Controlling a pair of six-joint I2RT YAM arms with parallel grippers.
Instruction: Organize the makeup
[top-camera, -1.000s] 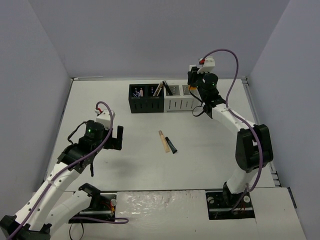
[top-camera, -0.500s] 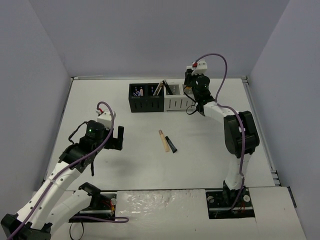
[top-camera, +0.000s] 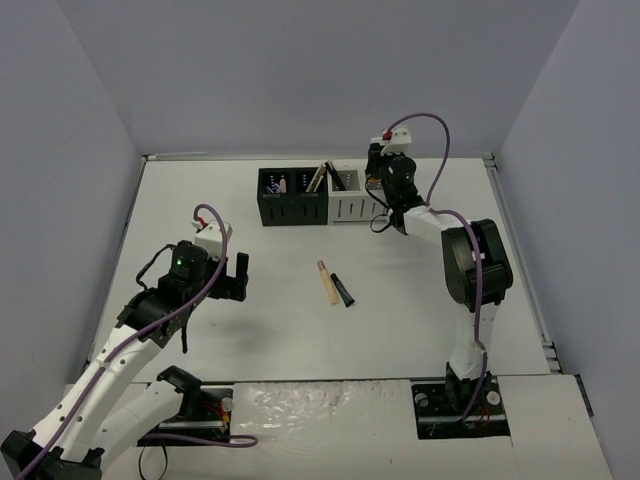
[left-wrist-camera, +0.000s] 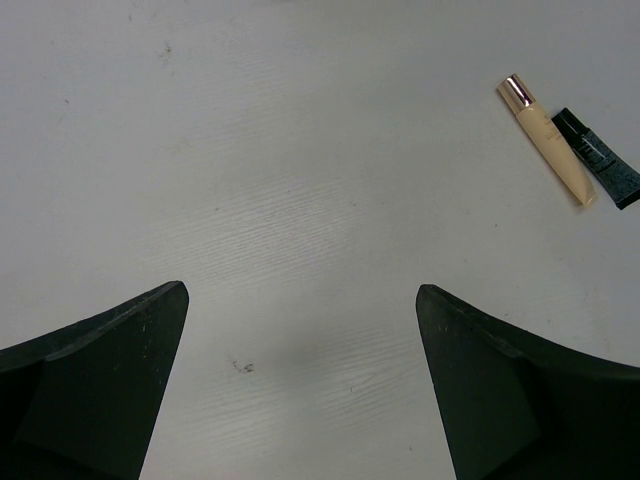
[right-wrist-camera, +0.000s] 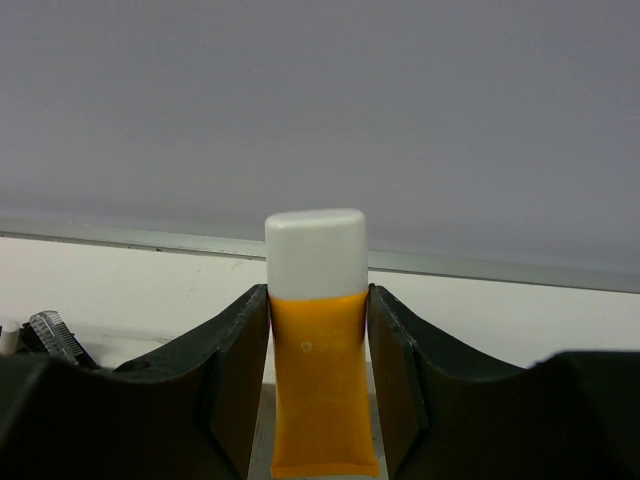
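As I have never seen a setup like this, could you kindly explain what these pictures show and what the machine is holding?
This is a robot with a left arm and a right arm bolted to a table. Each arm ends in a two-finger gripper. The wide picture comes from a fixed camera above and behind the arms. The other two come from a camera on each wrist.

A beige tube and a black tube lie side by side on the table. At the far side stand a black box and a white box, both with slots holding slim items.

The left gripper is open and holds nothing. The right gripper, up at the white box, is closed on an orange tube with a white cap.
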